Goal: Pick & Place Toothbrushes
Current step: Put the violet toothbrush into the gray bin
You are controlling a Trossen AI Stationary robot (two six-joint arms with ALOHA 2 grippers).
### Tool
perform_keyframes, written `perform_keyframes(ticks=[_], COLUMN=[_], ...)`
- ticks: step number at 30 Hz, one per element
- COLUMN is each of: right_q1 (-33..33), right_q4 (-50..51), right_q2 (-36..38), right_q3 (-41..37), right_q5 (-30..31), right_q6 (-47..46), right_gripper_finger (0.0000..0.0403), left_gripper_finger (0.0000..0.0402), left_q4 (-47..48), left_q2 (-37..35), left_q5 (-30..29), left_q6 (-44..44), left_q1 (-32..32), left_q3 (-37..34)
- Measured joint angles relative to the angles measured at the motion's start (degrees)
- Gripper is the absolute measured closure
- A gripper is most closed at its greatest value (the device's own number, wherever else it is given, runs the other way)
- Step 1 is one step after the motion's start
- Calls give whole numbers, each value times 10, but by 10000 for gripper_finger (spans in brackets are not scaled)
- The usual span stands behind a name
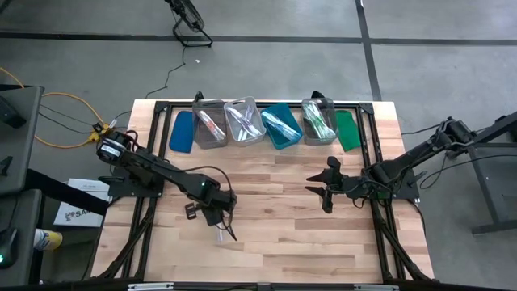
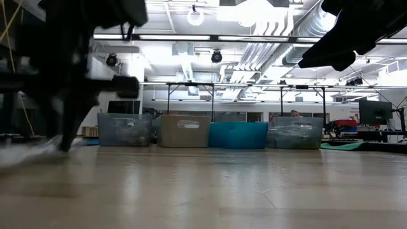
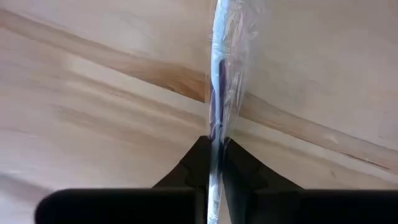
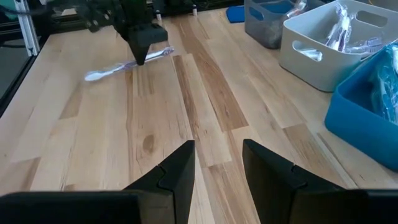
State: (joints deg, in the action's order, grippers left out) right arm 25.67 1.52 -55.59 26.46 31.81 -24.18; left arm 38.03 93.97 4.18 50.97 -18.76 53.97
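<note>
One toothbrush (image 4: 109, 70) in a clear wrapper, its handle purple (image 3: 221, 74), is held just above the wooden table toward the near left. My left gripper (image 4: 143, 57) stands over it, pointing down and shut on it; the high view shows the gripper (image 1: 221, 225) with the toothbrush (image 1: 224, 237) beside it. My right gripper (image 4: 217, 168) hovers open and holds nothing at the table's right middle (image 1: 321, 190). More wrapped toothbrushes lie in the bins at the far edge. My left gripper pinches the wrapped toothbrush between its two fingers, on the handle's two long sides (image 3: 214, 134). The fingers come from above, pointing down, and lie across the toothbrush. In the right wrist view the toothbrush is held level just above the table, its longer part (image 4: 99, 73) sticking out to one side of the fingers.
Along the far edge stand a grey bin (image 1: 210, 125), a white bin (image 1: 244, 121), a teal bin (image 1: 280, 125) and a clear bin (image 1: 319, 121), with a blue lid (image 1: 182, 132) and a green lid (image 1: 346, 129) at the row's ends. Bare wood lies between the arms.
</note>
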Motion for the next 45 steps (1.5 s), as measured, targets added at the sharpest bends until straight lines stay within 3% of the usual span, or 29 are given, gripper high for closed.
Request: perform_keyframes(ticks=[10,20,29,33,45], right_q1=[0,0,0,0,0], right_q4=[0,1,4,5,5], right_q2=[0,0,0,0,0], right_q3=[0,0,0,0,0], right_q5=[-1,-2,-2,-2,-2], right_q6=[0,0,0,0,4], right_gripper_finger=[275,275,275,275,275], left_gripper_finger=[386,387,387,387,387], left_q4=[106,115,38,0,-98], left_q2=[-1,-2,-2,-2,17], left_q5=[-95,-170,-174,-161,11], left_q6=[63,131,164,203,220], left_q1=[27,159,297,361,541], left_q3=[117,182,214,214,214])
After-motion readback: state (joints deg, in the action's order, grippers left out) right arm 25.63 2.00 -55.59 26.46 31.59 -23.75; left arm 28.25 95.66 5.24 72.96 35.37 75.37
